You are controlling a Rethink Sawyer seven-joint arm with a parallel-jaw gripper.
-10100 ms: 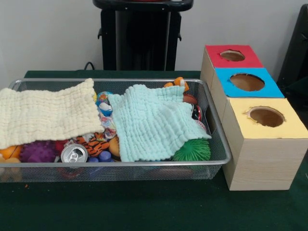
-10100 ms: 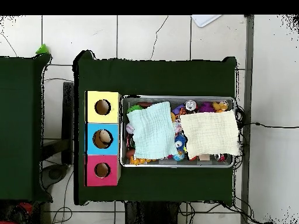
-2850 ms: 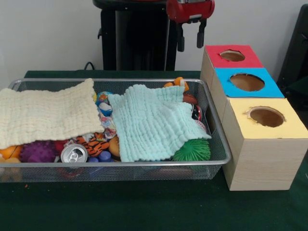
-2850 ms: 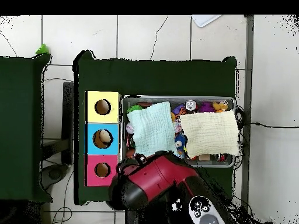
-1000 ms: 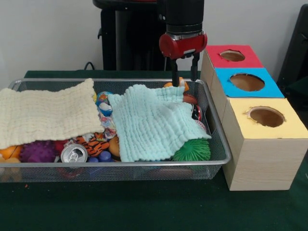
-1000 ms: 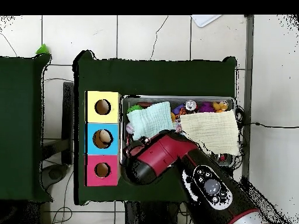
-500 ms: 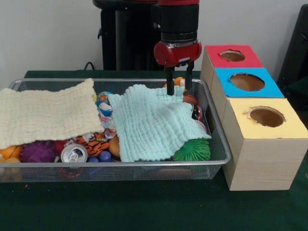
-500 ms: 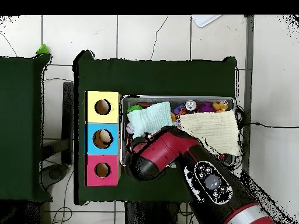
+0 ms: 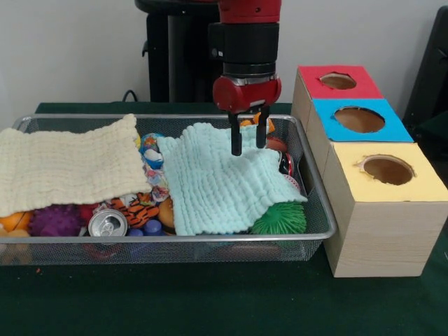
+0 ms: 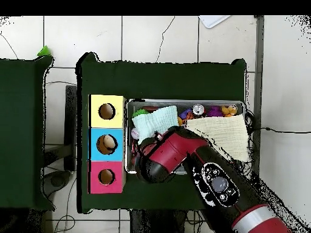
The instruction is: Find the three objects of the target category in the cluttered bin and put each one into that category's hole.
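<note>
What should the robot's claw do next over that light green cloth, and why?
Probably go a bit lower and pinch the light green cloth. The gripper hangs open right over its far part, and the cloth hides much of the toys in the wire bin, so lifting it away would likely let the robot search beneath.

bin (image 9: 318, 210): wire mesh | cloths (image 9: 217, 185): crinkled fabric | box (image 9: 381, 238): matt wood

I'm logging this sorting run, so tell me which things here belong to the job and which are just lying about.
Job:
wire mesh bin
wooden box with red, blue and yellow holes
red robot gripper, jaws open
mint green cloth
cream cloth

Lying about:
black floor cables
white item on the floor
</note>
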